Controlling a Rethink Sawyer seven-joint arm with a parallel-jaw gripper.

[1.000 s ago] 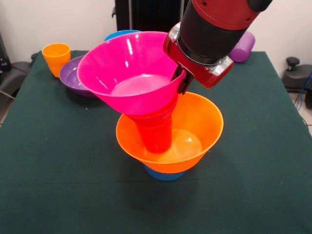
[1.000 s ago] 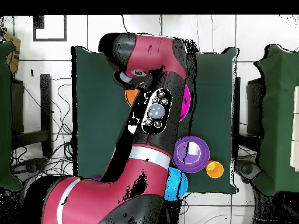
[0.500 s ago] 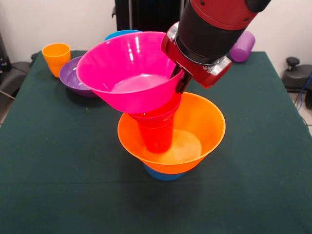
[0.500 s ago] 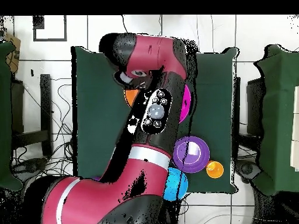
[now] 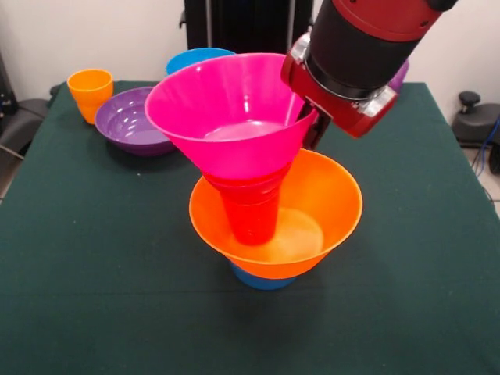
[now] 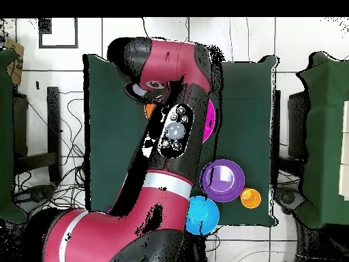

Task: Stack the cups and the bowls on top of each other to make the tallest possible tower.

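The tower stands mid-table: a small light-blue bowl (image 5: pixel 262 280) as base, the large orange bowl (image 5: pixel 328 195) on it, and the red-orange cup (image 5: pixel 251 212) upright inside. The large pink bowl (image 5: pixel 230 109) rests with its base on that cup's mouth, tilted slightly. My gripper (image 5: pixel 310 125) is shut on the pink bowl's right rim; one dark finger shows outside the wall. In the overhead view the arm hides the tower, leaving slivers of the pink bowl (image 6: pixel 208 121) and the orange bowl (image 6: pixel 148 109).
At the far left stand the purple bowl (image 5: pixel 195 58) and the yellow-orange cup (image 5: pixel 90 92); the blue bowl is at the back, behind the pink bowl. A purple cup (image 5: pixel 400 72) peeks from behind the arm. The overhead view shows the purple bowl (image 6: pixel 223 179), blue bowl (image 6: pixel 203 215) and yellow-orange cup (image 6: pixel 250 198).
The gripper has carried the pink bowl to the right in the front view, so it now sits more squarely over the red-orange cup. The purple bowl behind shows more.
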